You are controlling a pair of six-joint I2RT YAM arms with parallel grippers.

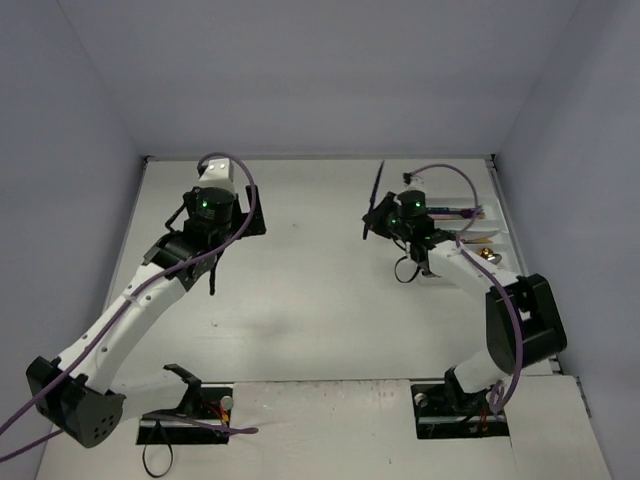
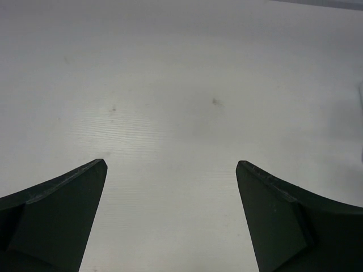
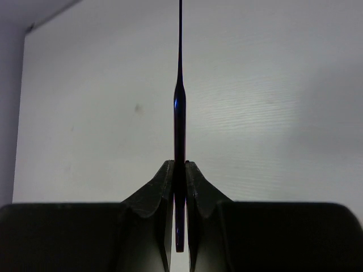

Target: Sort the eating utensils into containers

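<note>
Right pincer (image 3: 179,170) clamped on dark blue utensil (image 3: 179,113), clear of surface (image 2: 170,85), long axis running far-near. Tray (image 1: 488,233) lies close to its right, so right arm is nearer. Left pincer (image 2: 171,164) wide, empty.

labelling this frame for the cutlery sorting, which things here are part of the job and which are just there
Job:
- blue utensil, clamped in the right gripper
- tray, at the table's right edge
- left gripper, open and empty

Just there:
- cables along the arms
- base plates
- table
</note>
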